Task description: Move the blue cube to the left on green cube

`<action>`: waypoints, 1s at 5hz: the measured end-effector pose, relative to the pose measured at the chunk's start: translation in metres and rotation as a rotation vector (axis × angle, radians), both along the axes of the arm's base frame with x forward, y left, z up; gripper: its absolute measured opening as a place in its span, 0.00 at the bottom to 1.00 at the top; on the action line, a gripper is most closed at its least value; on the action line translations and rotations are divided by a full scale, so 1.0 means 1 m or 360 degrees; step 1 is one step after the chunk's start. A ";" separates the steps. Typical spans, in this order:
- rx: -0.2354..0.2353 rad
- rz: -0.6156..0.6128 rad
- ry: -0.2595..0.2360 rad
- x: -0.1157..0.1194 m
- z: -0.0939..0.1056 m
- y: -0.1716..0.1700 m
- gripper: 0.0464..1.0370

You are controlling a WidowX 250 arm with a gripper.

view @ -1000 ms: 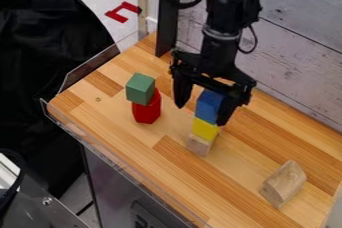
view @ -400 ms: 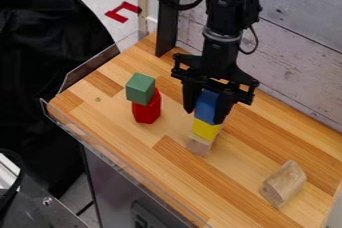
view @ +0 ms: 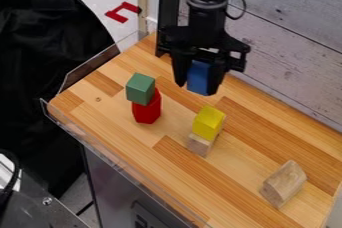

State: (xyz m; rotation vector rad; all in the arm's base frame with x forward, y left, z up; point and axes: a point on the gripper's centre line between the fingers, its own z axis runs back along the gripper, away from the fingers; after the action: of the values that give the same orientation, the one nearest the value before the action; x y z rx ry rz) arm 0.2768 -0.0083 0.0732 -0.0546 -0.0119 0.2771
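Camera view: gripper (view: 196, 87) is closed on the blue cube (view: 198, 77), one finger on each side, held up off the worktop (view: 100, 119). Side grip makes sense: underside stays free to land on the green cube (view: 140, 89). Height looks deliberate too, there to clear the yellow cube (view: 208, 122), which sits on a small wooden block (view: 199, 144), and to get over the target, since green is already up on a red block (view: 147, 110). Green's top is bare, so it can take a cube. Other wooden block (view: 283, 183) lies well apart near the picture's lower right, likely irrelevant. My read: pick done, transfer and place left. Next move should go toward picture left, center over green, lower gently, open. Main risk: off-center set-down or a finger nudging green off red.
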 end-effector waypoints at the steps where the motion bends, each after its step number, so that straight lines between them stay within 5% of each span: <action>1: 0.0035 0.0078 0.0012 -0.001 0.001 0.027 0.52; 5: 0.0071 0.0227 0.0102 -0.013 -0.007 0.075 0.52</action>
State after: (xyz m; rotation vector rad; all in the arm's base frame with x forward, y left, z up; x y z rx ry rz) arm 0.2638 0.0671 0.0662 -0.0002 0.0417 0.4210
